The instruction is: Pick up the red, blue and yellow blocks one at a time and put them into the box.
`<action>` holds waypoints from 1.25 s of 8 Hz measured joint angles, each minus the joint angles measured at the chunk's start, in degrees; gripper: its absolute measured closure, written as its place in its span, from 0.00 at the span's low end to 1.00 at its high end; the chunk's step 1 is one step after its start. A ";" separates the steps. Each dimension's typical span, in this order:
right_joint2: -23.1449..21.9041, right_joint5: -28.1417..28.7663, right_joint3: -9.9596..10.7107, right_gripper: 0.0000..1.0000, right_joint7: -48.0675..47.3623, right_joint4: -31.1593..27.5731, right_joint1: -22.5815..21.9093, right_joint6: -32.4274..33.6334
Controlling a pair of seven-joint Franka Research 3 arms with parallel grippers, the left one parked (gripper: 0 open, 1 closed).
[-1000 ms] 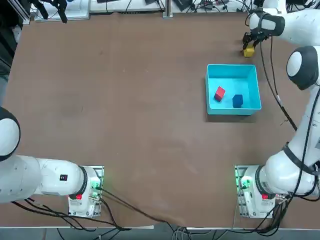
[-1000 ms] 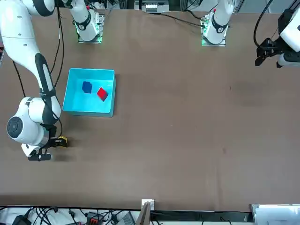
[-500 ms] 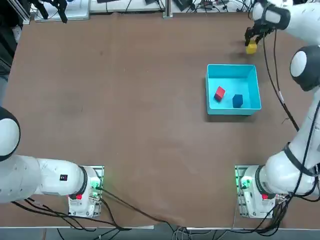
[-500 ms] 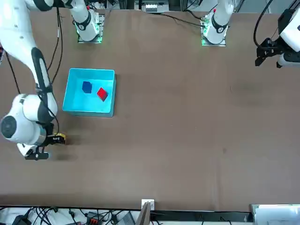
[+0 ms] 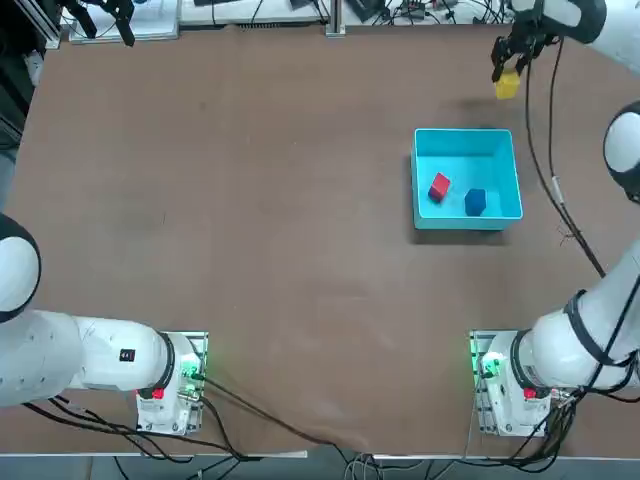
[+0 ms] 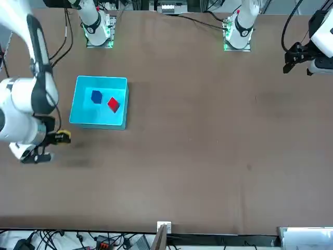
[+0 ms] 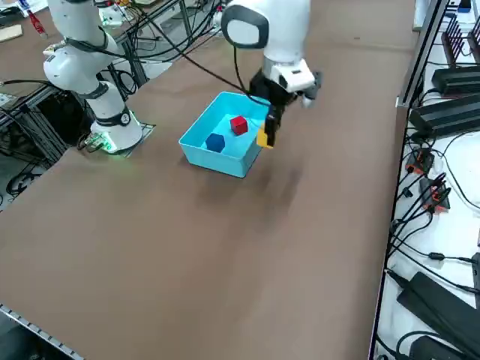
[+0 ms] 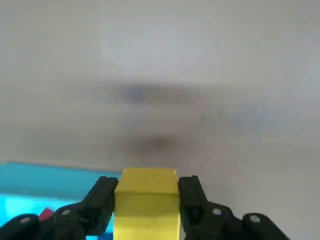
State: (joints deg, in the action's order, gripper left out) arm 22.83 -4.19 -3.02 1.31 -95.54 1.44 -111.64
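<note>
My right gripper is shut on the yellow block and holds it in the air beyond the far wall of the box. In the wrist view the yellow block sits clamped between both fingers, with the box's cyan edge showing behind. The red block and the blue block lie inside the light cyan box. From the side, the yellow block hangs just past the box's far corner, and my right gripper is above table level.
The brown table spreads wide to the left of the box. My right arm's cable hangs beside the box. Cables and equipment line the table's far edge.
My right gripper has lifted the yellow block off the table and risen with it. The red and blue blocks have stayed put in the box.
</note>
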 joint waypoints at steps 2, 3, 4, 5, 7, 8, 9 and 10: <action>-7.11 0.84 -0.17 0.30 -6.55 -11.27 -3.91 -2.11; -10.50 0.89 -0.20 0.30 -8.43 -18.23 -5.67 -6.82; -13.45 0.91 -0.20 0.30 -9.22 -26.06 -6.43 -14.30; -15.20 0.91 -0.12 0.30 -9.34 -32.95 -6.44 -21.37; -15.01 0.91 0.14 0.30 -9.34 -39.76 -6.40 -29.44; -14.33 0.91 0.15 0.30 -9.34 -40.76 -6.39 -30.84; -13.65 0.91 0.15 0.30 -9.33 -40.87 -6.34 -31.28; -13.35 0.91 0.18 0.28 -9.33 -40.87 -6.28 -31.41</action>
State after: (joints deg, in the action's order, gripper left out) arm 9.48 -3.28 -2.83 -8.02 -136.41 -4.85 -143.04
